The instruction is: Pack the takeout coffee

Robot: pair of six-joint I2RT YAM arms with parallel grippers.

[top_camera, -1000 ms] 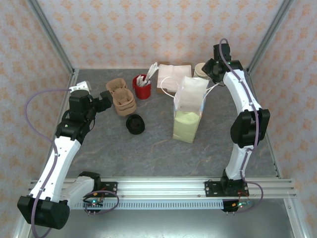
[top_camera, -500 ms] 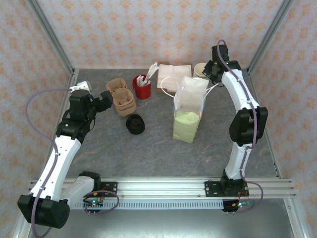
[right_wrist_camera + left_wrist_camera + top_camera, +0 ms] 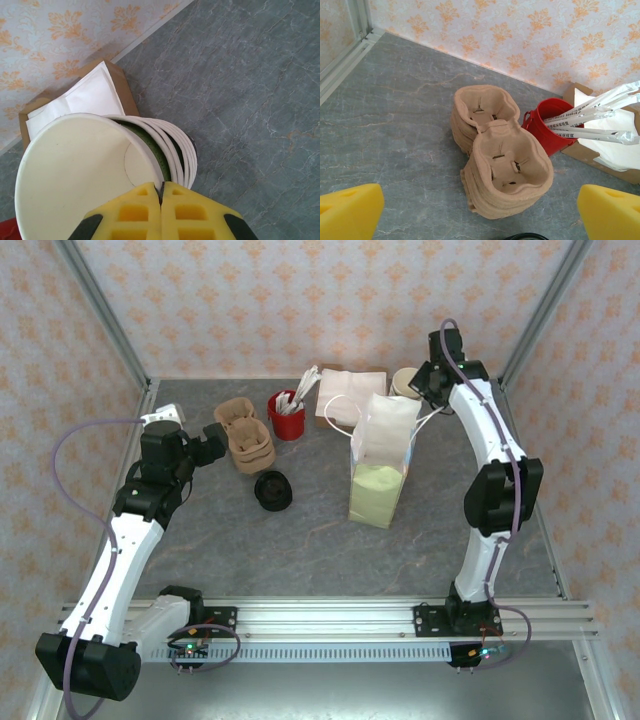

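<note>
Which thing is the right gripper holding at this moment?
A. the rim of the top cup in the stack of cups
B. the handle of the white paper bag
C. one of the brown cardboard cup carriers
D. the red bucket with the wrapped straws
A: in the right wrist view the right gripper has its yellow fingers pressed together over the rim of the top cup.

Pulp carriers [image 3: 510,165], red cup [image 3: 546,132] — cream cup stack [image 3: 75,170]

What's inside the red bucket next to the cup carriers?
Several long wrapped sticks, straws or stirrers, lean out of the red bucket. Whatever lies beneath them is covered.
</note>
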